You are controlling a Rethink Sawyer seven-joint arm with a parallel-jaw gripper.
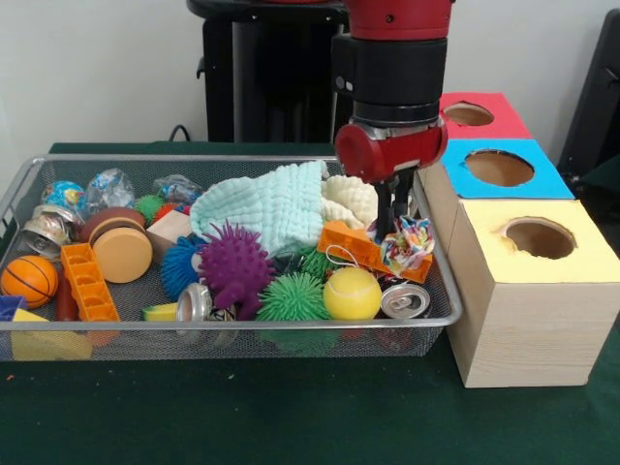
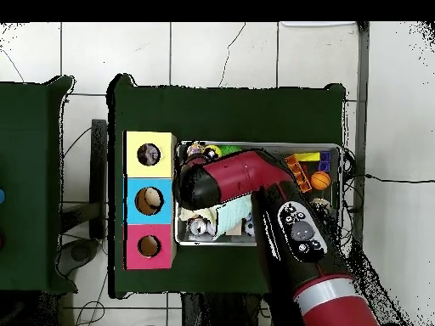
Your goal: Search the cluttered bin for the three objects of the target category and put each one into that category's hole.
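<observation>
The wire-mesh bin (image 1: 19, 184) is full of toys; in the overhead view its rim (image 2: 341, 182) shows past my arm. My gripper (image 1: 392, 231) hangs over the bin's right end, with its jaws close together on a small white fabric piece (image 1: 408, 243) printed in red, blue, yellow and green. The piece sits bunched over an orange brick (image 1: 351, 244). Two clear crinkled plastic packets (image 1: 108, 188) (image 1: 177, 186) lie at the bin's back left. The yellow-topped box's hole (image 1: 540, 237) (image 2: 149, 154) is just right of the bin. In the overhead view the arm (image 2: 229, 182) hides the gripper.
The blue-topped box (image 1: 499, 168) and red-topped box (image 1: 469, 114) stand behind the yellow one. A mint-green towel (image 1: 266, 208) and a cream towel (image 1: 351, 199) lie beside the gripper. A yellow ball (image 1: 352, 294), cans (image 1: 404, 301), spiky balls (image 1: 235, 266) and a small basketball (image 1: 29, 280) crowd the bin.
</observation>
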